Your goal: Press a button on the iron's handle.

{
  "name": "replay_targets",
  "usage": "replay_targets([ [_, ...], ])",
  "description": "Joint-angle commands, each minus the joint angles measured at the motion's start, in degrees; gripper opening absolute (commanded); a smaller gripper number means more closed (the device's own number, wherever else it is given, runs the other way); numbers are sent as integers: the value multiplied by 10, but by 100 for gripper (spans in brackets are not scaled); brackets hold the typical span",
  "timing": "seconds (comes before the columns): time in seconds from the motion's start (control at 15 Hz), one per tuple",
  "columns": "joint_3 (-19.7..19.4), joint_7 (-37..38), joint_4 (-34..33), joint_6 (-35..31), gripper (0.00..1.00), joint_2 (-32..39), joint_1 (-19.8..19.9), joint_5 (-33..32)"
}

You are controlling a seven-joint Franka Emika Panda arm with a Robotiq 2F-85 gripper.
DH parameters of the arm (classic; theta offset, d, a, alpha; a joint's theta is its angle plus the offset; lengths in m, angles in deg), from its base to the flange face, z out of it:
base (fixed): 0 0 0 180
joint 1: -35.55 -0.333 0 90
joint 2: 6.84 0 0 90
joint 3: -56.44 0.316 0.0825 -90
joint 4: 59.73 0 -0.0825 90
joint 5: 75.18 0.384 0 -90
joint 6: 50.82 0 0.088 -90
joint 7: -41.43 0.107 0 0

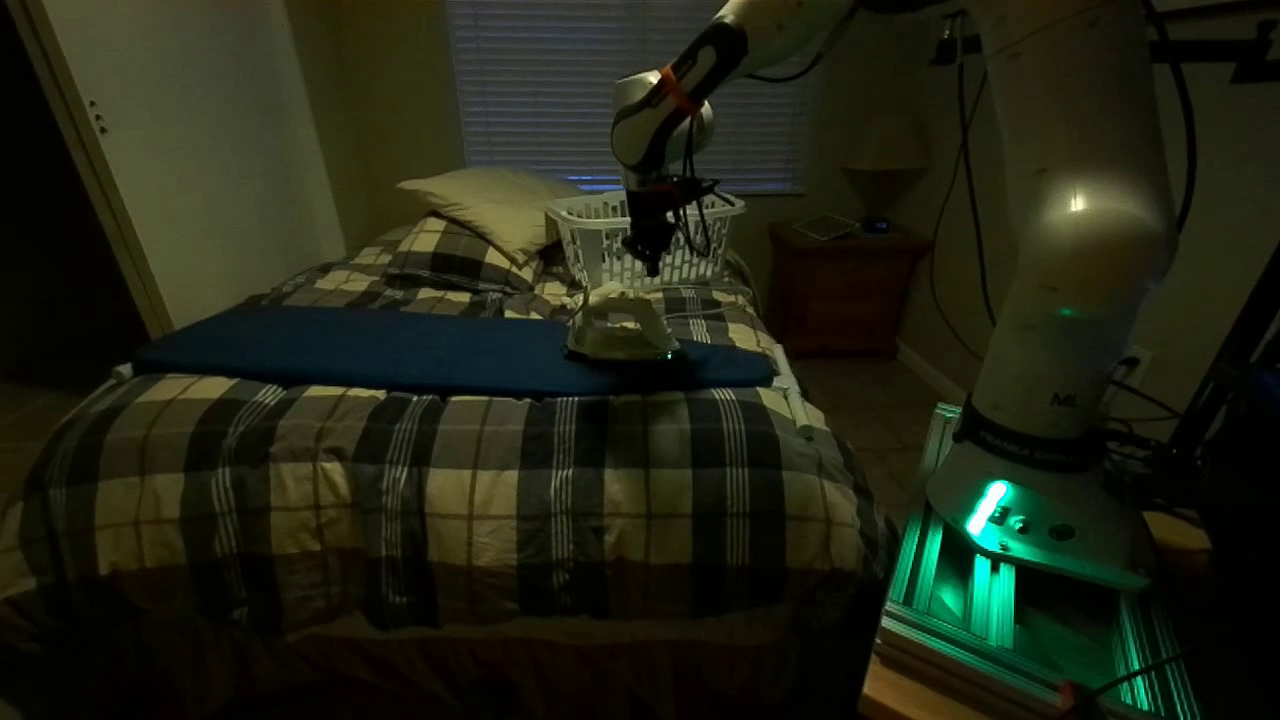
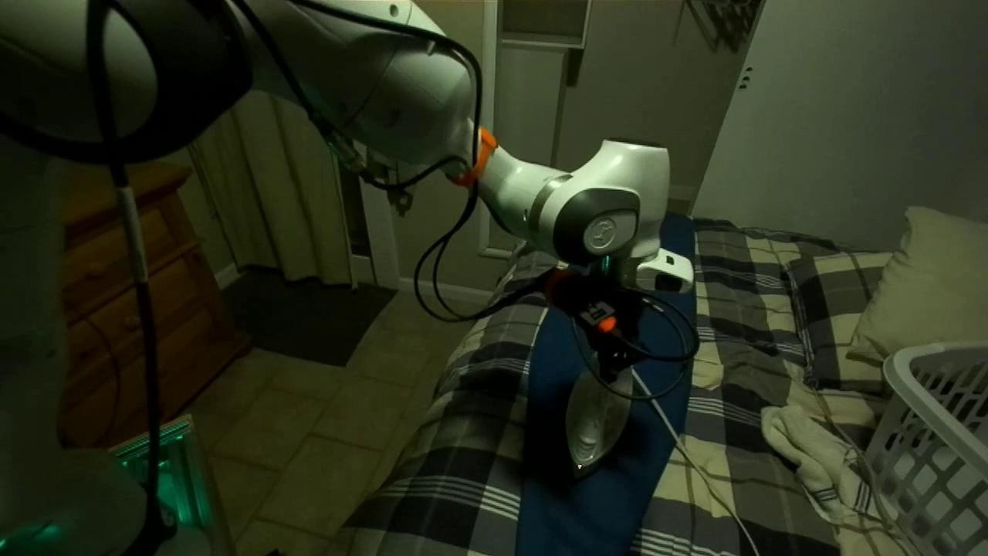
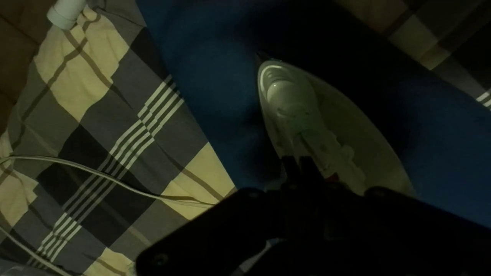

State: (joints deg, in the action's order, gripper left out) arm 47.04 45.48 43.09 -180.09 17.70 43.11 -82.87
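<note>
1. Where the blue board (image 1: 400, 350) lies across the bed (image 1: 480, 490), one iron (image 1: 622, 345), pale grey-white: standing on the board, flat on its sole, near the board end closer to my base (image 1: 1050, 515).
2. Handle (image 3: 322, 142), one, pale, arched: upper part of the iron, raised above the board, running along the iron's length.
3. My gripper (image 1: 652, 269), one, black: above the board, pointing down over the iron; in an exterior view a gap shows between it and the iron.
4. My fingers (image 3: 290, 172), two: held together, a thin notch at the tips, over the board.
5. Red patch (image 3: 333, 177), small: on the iron, above the board, just beside my fingers as the wrist view has it.
6. Light (image 1: 670, 355), small: at the iron's nose, just above the board.
7. Cord (image 2: 679, 446), white, thin: over the board's edge beside the iron, then across the bedding.
8. Laundry basket (image 1: 590, 222), white, slotted: on the bed, to the pillow side of the board, apart from it.
9. Cloth (image 2: 806, 448), pale, sock-like: between the board and the basket.
10. Pale pillow (image 1: 500, 205) and plaid pillow (image 1: 445, 255): beyond the board, the pale one resting on the plaid one.
</note>
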Motion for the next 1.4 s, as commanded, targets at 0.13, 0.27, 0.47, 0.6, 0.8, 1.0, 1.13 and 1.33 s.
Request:
replay_targets([
  [0.13, 20, -35, -10, -23, 7, 23, 18, 59],
  [0.27, 15, -28, -11, -43, 7, 33, 15, 52],
  [0.47, 14, -25, -9, -79, 7, 46, 15, 49],
  [0.6, 14, -26, -9, -89, 7, 54, 17, 49],
  [0.8, 11, -25, -8, -94, 7, 59, 16, 44],
  [1.0, 7, -24, -8, -99, 7, 61, 15, 41],
  [1.13, 4, -22, -6, -103, 7, 61, 14, 36],
  [1.33, 2, -22, -4, -99, 7, 60, 13, 35],
])
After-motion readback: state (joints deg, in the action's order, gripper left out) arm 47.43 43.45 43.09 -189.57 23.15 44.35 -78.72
